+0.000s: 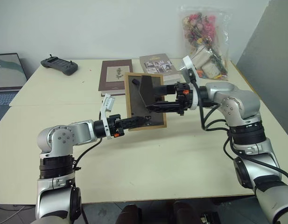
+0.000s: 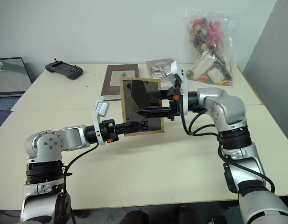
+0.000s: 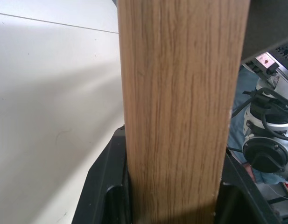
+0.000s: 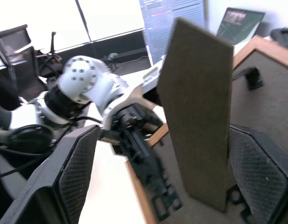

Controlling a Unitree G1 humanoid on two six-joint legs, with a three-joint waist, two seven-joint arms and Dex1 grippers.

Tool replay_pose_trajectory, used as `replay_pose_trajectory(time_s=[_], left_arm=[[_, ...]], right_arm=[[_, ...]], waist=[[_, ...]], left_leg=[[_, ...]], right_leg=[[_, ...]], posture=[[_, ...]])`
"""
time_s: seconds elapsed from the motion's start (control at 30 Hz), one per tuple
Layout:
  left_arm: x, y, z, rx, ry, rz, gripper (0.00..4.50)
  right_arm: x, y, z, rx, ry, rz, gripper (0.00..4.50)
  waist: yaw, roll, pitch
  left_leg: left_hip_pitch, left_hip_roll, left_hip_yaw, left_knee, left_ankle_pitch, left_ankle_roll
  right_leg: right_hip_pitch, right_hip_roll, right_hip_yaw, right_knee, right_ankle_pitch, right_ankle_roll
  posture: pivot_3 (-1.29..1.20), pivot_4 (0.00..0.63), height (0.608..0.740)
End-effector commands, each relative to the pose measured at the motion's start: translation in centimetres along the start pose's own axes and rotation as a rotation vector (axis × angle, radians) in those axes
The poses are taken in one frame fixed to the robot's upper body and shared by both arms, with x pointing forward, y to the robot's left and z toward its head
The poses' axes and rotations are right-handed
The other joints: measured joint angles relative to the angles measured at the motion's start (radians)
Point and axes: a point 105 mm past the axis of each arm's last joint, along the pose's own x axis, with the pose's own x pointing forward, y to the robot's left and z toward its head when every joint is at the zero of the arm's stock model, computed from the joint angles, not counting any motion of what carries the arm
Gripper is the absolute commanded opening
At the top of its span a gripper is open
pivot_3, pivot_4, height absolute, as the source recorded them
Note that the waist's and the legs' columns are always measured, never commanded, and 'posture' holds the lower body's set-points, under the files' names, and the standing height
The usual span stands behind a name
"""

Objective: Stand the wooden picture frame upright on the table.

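The small rectangular light-wood picture frame [image 1: 144,101] was held up off the large cream-beige table [image 1: 148,163], standing roughly upright with its dark grey-brown back board turned toward the robot. The left pincer [image 1: 143,120] reached in level from the left and was clamped on the frame's left wooden edge, one black finger [image 3: 108,186] on each side of the pale oak strip, as the left wrist view showed.

The right pincer [image 1: 155,99] came in from the right, pointing across the back board. Its two black fingers [image 4: 76,172] stood wide apart with the dark fold-out stand [image 4: 197,112] lying between them and swung out from the board; they held nothing.

Behind the frame, flat on the table, lay a maroon hardcover book [image 1: 115,74] and beside it a grey book [image 1: 157,64] with small photographs on its cover. Farther right, a clear plastic bag of dried flowers [image 1: 205,39] stood near the wall. A black handheld controller [image 1: 59,65] rested at the far left of the table, and an open laptop [image 1: 7,74] sat at the left edge.
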Motion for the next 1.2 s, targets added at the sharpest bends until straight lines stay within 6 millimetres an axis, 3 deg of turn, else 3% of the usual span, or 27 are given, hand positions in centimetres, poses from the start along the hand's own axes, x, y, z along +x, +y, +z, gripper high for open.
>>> replay_pose_trajectory(time_s=[0.03, 0.1, 0.23, 0.4, 0.5, 0.67, 0.87, 1.07, 1.2], left_arm=[[-0.3, -1.0, 1.0, 0.059, -0.031, -0.025, 1.29], [-0.5, -0.9, 0.9, 0.042, -0.027, -0.025, 1.29], [-1.2, -1.0, 0.5, -0.037, -0.002, -0.023, 1.29], [-2.1, -1.9, -0.2, -0.197, 0.062, -0.109, 1.29], [-2.3, -2.1, -0.1, -0.265, 0.072, -0.146, 1.29], [-2.3, -2.5, -0.4, -0.332, 0.103, -0.171, 1.29], [-1.8, -3.5, -1.4, -0.358, 0.113, -0.184, 1.29], [-1.7, -3.9, -2.2, -0.364, 0.120, -0.178, 1.29], [-1.7, -4.0, -2.5, -0.362, 0.118, -0.180, 1.29]], right_arm=[[-1.7, 0.3, 0.6, -0.029, -0.021, -0.028, 4.33], [-2.7, -0.5, -0.1, -0.042, 0.004, -0.100, 4.33], [-6.8, -2.1, -1.3, -0.188, 0.099, -0.324, 4.33], [-10.5, -4.5, -4.1, -0.917, 0.389, -0.550, 4.33], [-9.6, -4.3, -4.5, -1.332, 0.380, -0.529, 4.33], [-6.3, -2.8, -4.4, -1.700, 0.201, -0.436, 4.33], [-2.9, -2.8, -4.9, -1.850, 0.094, -0.371, 4.33], [-1.2, -3.5, -5.0, -1.884, 0.063, -0.343, 4.33], [-1.3, -3.6, -5.2, -1.866, 0.054, -0.325, 3.69]], waist=[[0.000, 0.000, 0.000], [0.001, 0.000, 0.000], [0.004, 0.000, 0.000], [0.001, -0.001, 0.001], [-0.009, -0.003, 0.002], [-0.013, -0.003, 0.002], [-0.008, -0.003, 0.002], [-0.005, -0.003, 0.002], [-0.006, -0.003, 0.002]], left_leg=[[0.000, 0.000, 0.000, 0.000, 0.000, 0.000], [0.000, 0.000, 0.000, 0.000, 0.000, 0.000], [0.000, 0.000, 0.000, 0.000, -0.002, 0.003], [0.000, 0.000, 0.001, 0.000, -0.002, 0.004], [0.001, 0.001, 0.003, 0.000, 0.000, 0.000], [0.002, 0.002, 0.004, 0.000, 0.003, -0.005], [0.002, 0.001, 0.003, 0.001, 0.004, -0.008], [0.002, 0.000, 0.003, 0.000, 0.004, -0.008], [0.002, 0.000, 0.003, 0.000, 0.004, -0.008]], right_leg=[[0.000, 0.000, 0.000, 0.000, 0.000, 0.000], [0.000, 0.000, 0.000, 0.000, 0.000, 0.000], [0.000, 0.000, 0.000, 0.000, 0.000, 0.000], [0.000, 0.000, 0.000, 0.000, 0.000, 0.001], [0.000, 0.000, 0.001, 0.001, 0.000, 0.001], [0.000, 0.002, 0.003, 0.001, 0.000, 0.001], [0.000, 0.002, 0.004, 0.001, 0.000, 0.000], [0.000, 0.001, 0.004, 0.001, 0.000, 0.000], [0.001, 0.001, 0.004, 0.001, 0.000, 0.000]], posture=[[0.00, 0.150, 0.740], [0.00, 0.150, 0.740], [0.00, 0.150, 0.740], [0.00, 0.150, 0.740], [0.00, 0.150, 0.740], [0.00, 0.150, 0.740], [0.00, 0.150, 0.740], [0.00, 0.150, 0.740], [0.00, 0.150, 0.740]])
